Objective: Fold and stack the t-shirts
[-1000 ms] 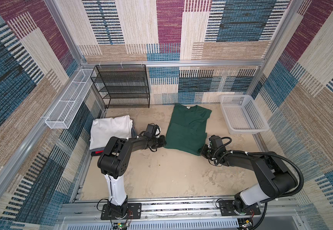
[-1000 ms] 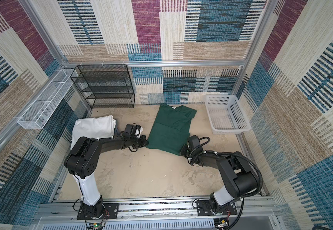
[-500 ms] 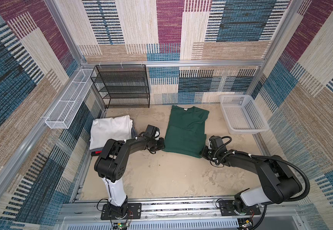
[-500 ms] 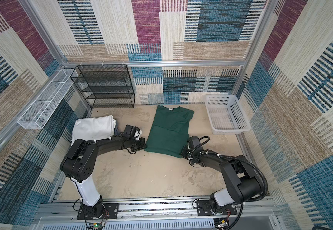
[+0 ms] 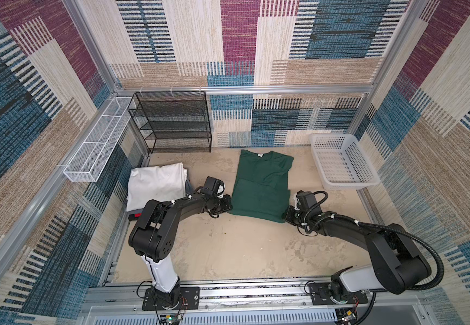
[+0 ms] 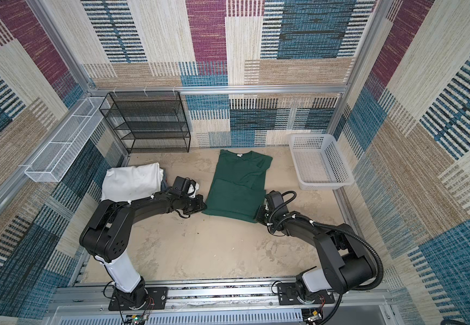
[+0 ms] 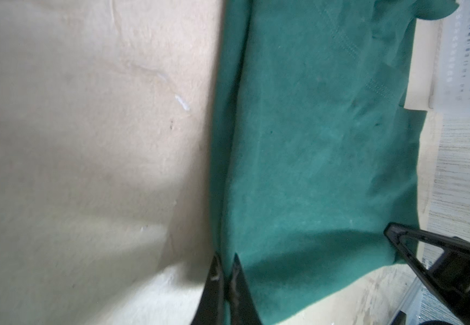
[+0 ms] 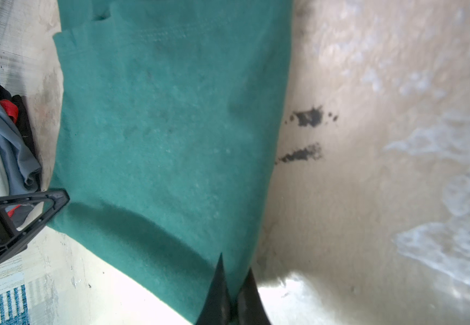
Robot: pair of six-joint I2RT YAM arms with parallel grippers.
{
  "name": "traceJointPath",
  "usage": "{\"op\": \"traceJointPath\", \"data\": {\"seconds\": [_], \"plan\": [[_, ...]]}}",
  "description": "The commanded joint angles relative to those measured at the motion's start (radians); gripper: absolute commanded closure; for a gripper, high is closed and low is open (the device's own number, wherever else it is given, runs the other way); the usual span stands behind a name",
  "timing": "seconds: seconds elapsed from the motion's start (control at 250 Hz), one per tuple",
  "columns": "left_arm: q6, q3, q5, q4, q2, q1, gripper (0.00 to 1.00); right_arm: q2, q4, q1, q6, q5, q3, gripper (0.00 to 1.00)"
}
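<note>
A dark green t-shirt lies flat mid-table, folded lengthwise, collar toward the back wall. My left gripper is shut on its near left corner. At the near right corner my right gripper is likewise shut on green cloth. Both grippers sit low at the table surface. A stack of folded t-shirts lies at the left: white on top, with a grey edge and black/red cloth beneath.
A white plastic basket stands at the back right near the shirt's sleeve. A black wire rack is against the back wall. A white wire tray hangs on the left wall. Bare table lies in front of the shirt.
Both grippers and the shirt's near edge have shifted slightly toward the front. The shirt now lies a little straighter than a second ago.
</note>
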Motion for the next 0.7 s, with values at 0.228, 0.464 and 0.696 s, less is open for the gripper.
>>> {"op": "traceJointPath", "data": {"seconds": [0.228,0.464,0.696], "plan": [[0.010,-0.021,0.008,0.003,-0.050,0.000,1.00,-0.052,0.046,0.000,0.050,-0.020,-0.045,1.00],[0.001,-0.059,0.010,-0.008,-0.137,0.000,1.00,-0.123,0.000,0.000,0.040,-0.012,-0.033,1.00],[-0.002,-0.080,-0.009,-0.050,-0.240,-0.013,1.00,-0.203,-0.038,0.000,0.038,-0.047,-0.004,1.00]]}}
